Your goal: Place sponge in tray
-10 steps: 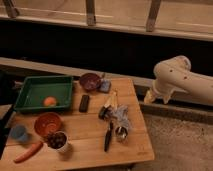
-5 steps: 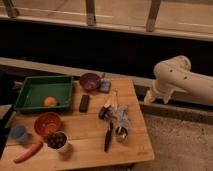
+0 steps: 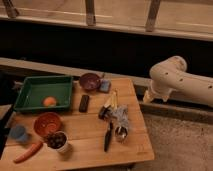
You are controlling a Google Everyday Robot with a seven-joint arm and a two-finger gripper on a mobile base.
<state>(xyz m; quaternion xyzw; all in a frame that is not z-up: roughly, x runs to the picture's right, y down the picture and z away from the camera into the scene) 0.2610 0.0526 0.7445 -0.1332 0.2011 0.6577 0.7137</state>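
Note:
The sponge, a small blue-grey block, lies on the wooden table at the back, touching the right side of the purple bowl. The green tray sits at the back left and holds one orange object. My white arm bends down beside the table's right edge. My gripper is at the arm's lower end, off the table and well to the right of the sponge.
A black bar lies right of the tray. An orange bowl, a blue cup, a carrot and a cup of dark pieces stand at the front left. Utensils and a metal cup lie mid-right.

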